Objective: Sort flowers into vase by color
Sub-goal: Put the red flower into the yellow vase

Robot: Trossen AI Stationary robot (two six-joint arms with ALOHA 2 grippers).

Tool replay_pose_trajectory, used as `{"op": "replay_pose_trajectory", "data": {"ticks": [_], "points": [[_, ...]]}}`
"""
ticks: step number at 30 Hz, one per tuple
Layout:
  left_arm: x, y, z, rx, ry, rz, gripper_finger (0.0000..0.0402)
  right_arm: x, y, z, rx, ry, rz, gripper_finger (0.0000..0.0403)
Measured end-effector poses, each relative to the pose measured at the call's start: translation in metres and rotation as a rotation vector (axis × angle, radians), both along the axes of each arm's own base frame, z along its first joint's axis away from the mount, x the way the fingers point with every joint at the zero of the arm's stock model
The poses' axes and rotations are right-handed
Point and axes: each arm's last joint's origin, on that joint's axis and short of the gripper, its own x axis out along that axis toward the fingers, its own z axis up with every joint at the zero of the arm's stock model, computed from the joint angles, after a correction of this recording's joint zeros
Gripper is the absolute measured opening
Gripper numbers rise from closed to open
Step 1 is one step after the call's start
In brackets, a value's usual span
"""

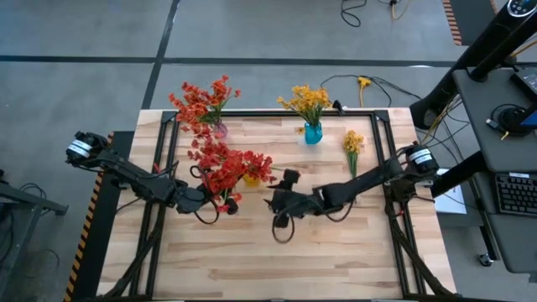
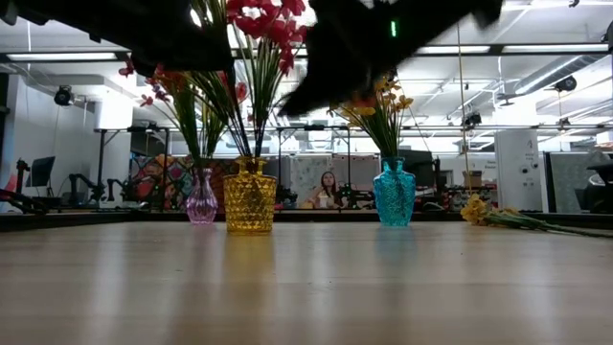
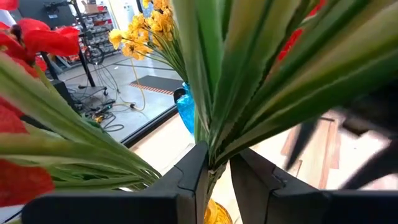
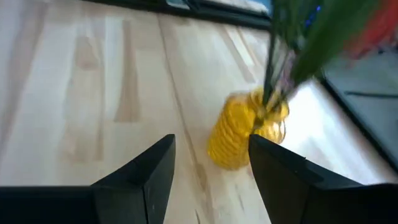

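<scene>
Pale wood planks form the table (image 1: pixel 336 252), which sits inside a black frame. We count three vases on it. A yellow textured vase (image 2: pixel 250 197) stands near the table's middle and holds red-orange flowers (image 1: pixel 226 165) on green stems. A small pink vase (image 2: pixel 201 204) stands at the far left edge with more red-orange flowers (image 1: pixel 200 102). A blue vase (image 2: pixel 394 194) stands at the far edge, right of centre, with yellow flowers (image 1: pixel 307 101).

One yellow sprig (image 1: pixel 352 147) lies flat on the table to the right of the blue vase, apart from it. A small yellow cable connector lies on the floor beyond the table, among cables.

We see the left gripper (image 3: pixel 216 177) above the yellow vase, its fingers clamped on the green stems of the red-orange bunch just over the vase mouth; the left wrist view shows the stems pinched between the two dark fingers. In the high view this gripper (image 1: pixel 220 201) sits at the near side of that bunch.

We see the right gripper (image 4: pixel 211 168) just right of the yellow vase, with its fingers spread apart and nothing between them; the vase shows in the gap beyond the fingertips. In the high view it (image 1: pixel 281 201) hovers near the table's middle.

A person (image 2: pixel 330 189) sits in the room behind the table.
</scene>
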Motion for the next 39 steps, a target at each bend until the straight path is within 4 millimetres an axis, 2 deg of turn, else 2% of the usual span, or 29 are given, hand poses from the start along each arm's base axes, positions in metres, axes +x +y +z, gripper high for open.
{"op": "replay_pose_trajectory", "data": {"ticks": [4,7,12,19,23,30,39], "points": [[0.000,0.000,0.000,-0.006,-0.004,0.001,0.0049,-0.011,-0.029,-0.027,0.110,-0.131,-0.013,0.0197],[0.000,0.000,0.000,-0.009,-0.009,0.001,0.0049,-0.021,-0.041,-0.037,0.127,-0.201,-0.041,0.0196],[0.000,0.000,0.001,-0.015,-0.016,0.001,0.0049,-0.026,-0.052,-0.042,0.161,-0.246,-0.078,0.0196],[0.001,0.000,-0.002,-0.029,-0.019,0.007,0.0049,-0.025,-0.074,-0.042,0.120,-0.251,-0.179,0.0196],[0.002,0.000,-0.003,-0.025,-0.011,0.007,0.0049,-0.026,-0.080,-0.049,0.098,-0.217,-0.186,0.0196],[0.002,0.000,-0.003,-0.011,0.002,0.007,0.0044,-0.019,-0.083,-0.078,0.124,-0.215,-0.206,0.0190],[0.004,0.004,-0.003,-0.008,0.004,0.023,0.0039,-0.014,-0.086,-0.080,0.114,-0.271,-0.204,0.0179]]}}
